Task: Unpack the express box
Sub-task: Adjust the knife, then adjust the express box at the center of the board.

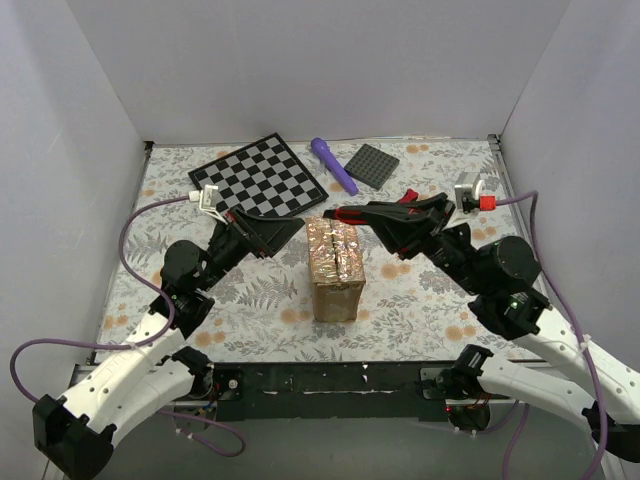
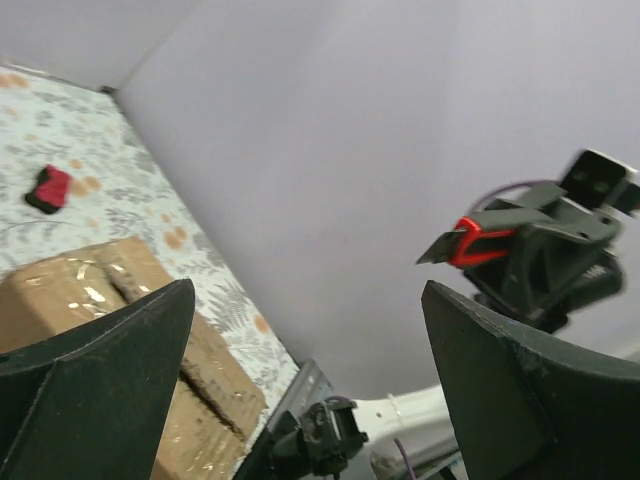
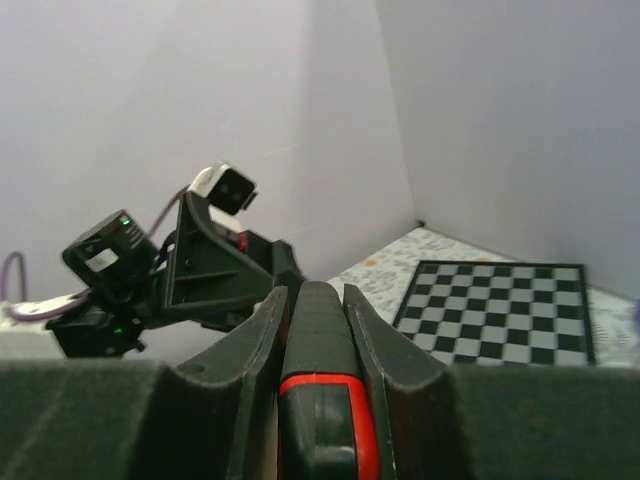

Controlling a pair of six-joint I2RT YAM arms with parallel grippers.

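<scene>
Table (image 1: 420,300): covered in a floral cloth, walled on three sides.
Checkerboard (image 1: 260,178): lay flat at the far left, just beyond the left arm's wrist.
Express box (image 1: 335,265): stood mid-table between the two arms, flaps closed under shiny tape; a cut in the tape ran along the centre seam.
Left gripper (image 1: 283,232): hung just left of the box's far end, jaws spread wide, nothing between them.
Right gripper (image 1: 390,215): reached in from the right near the box's far edge, clamped on the cutter.
Grey plate (image 1: 375,165): lay flat at the far side, well apart from the box.
Purple tool (image 1: 333,165): lay between checkerboard and plate.
Cutter (image 1: 348,213): red and black, tip pointed left over the far end of the box top; held well clear of the tape.
Step in hand: looked to be passing the cutter from the left gripper to the right, high above the box.
Doing it well: would have called for closing the right gripper firmly on the cutter before the left let go, then drawing the two grippers apart without knocking it.
Risk: a loosely held cutter seemed likely to turn or fall in the passing.
</scene>
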